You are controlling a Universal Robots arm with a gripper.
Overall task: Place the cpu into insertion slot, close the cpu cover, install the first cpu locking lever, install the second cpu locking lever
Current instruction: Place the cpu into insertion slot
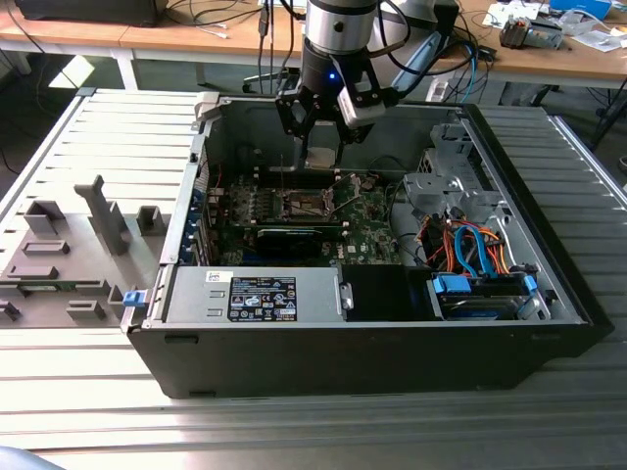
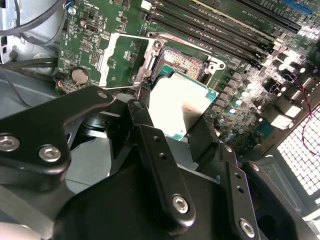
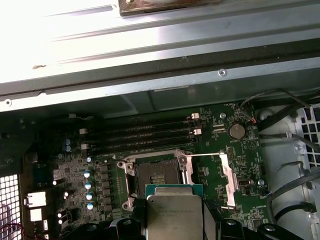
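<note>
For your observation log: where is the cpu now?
In the second wrist view, the gripper holds the cpu close to the uncovered slot, not in it.

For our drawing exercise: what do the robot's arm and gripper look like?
Silver-grey cylindrical arm with a black lower band and small blue light; matte black gripper of jointed flat bars fastened by silver screws; a grey-blue cable runs alongside.
</note>
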